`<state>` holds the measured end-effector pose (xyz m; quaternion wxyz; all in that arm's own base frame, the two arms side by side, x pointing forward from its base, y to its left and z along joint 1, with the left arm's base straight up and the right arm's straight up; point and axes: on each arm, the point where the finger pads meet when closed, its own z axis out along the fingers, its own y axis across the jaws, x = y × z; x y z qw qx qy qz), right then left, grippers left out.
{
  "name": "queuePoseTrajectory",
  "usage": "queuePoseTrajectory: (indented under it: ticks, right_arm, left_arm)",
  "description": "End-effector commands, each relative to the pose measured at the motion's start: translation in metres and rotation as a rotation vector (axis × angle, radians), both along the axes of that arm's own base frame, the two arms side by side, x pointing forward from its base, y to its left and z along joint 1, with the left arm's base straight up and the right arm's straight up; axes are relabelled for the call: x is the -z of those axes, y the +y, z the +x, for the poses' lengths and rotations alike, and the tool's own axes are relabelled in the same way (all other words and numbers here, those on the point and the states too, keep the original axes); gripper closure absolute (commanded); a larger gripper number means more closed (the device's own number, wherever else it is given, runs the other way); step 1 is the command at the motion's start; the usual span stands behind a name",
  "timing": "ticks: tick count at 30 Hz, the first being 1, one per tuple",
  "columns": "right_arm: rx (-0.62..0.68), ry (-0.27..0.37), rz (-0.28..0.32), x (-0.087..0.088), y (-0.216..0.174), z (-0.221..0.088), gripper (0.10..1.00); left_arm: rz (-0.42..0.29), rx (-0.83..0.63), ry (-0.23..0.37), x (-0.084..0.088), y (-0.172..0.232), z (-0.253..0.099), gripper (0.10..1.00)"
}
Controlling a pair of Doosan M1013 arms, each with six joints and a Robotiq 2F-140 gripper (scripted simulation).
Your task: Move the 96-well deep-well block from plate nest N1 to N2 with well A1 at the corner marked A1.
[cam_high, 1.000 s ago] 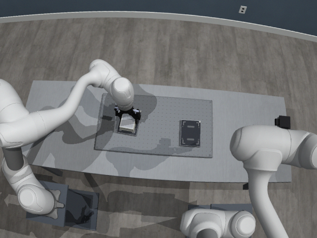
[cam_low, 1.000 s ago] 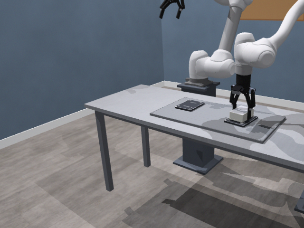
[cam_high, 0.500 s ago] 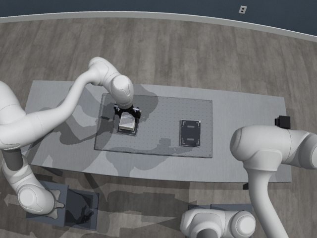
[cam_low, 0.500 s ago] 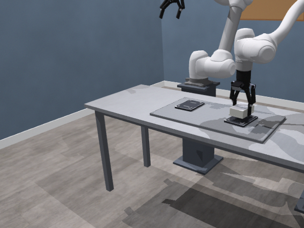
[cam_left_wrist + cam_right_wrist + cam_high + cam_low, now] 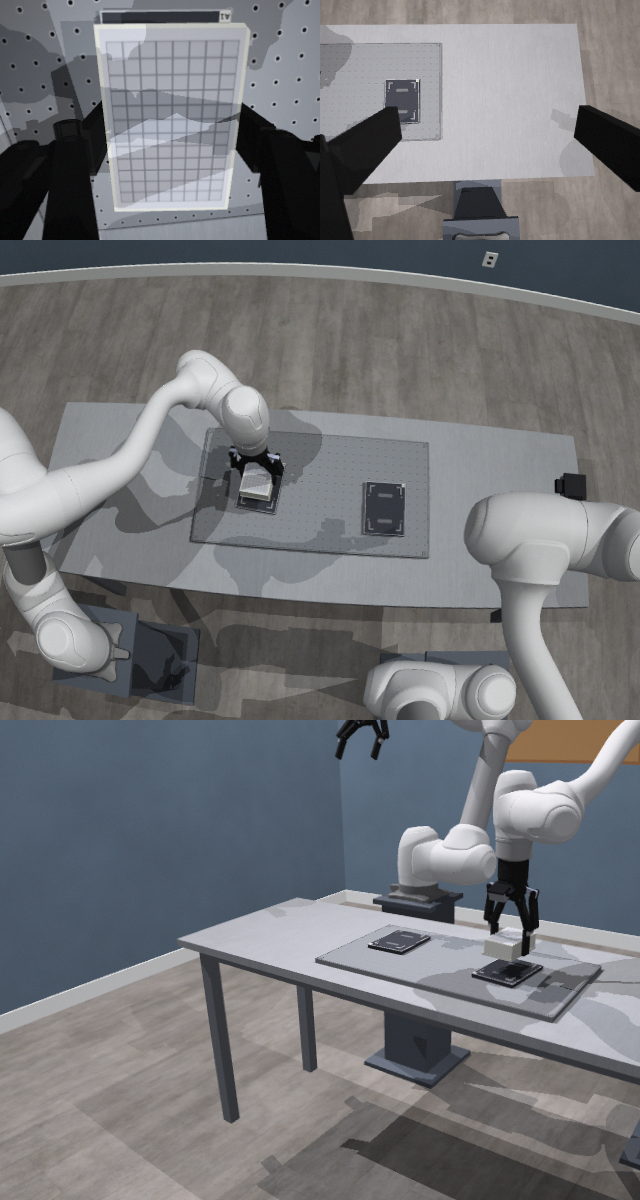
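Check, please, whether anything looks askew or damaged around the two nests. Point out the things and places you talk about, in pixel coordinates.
Nothing stands out: the left gripper (image 5: 256, 469) (image 5: 510, 939) (image 5: 168, 112) holds the pale block (image 5: 255, 486) (image 5: 500, 947) (image 5: 172, 120) above one nest (image 5: 256, 507) (image 5: 504, 972) (image 5: 160, 17), and the other nest (image 5: 384, 508) (image 5: 399, 941) (image 5: 402, 98) lies flat, with no visible damage.
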<state>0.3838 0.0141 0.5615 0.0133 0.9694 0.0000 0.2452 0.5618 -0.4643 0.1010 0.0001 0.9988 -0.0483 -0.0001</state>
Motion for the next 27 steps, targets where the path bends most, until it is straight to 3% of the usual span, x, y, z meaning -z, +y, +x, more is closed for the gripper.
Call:
queuePoseTrajectory:
  ticks: [1, 12, 27]
  right_arm:
    - [0.0, -0.001, 0.0, 0.0, 0.0, 0.0, 0.098]
    - [0.0, -0.001, 0.0, 0.0, 0.0, 0.0, 0.098]
    - [0.0, -0.001, 0.0, 0.0, 0.0, 0.0, 0.098]
  left_arm:
    - [-0.001, 0.0, -0.001, -0.007, 0.0, 0.0, 0.493]
    - [-0.001, 0.0, -0.001, -0.021, 0.0, 0.0, 0.493]
    - [-0.001, 0.0, -0.001, -0.021, 0.0, 0.0, 0.493]
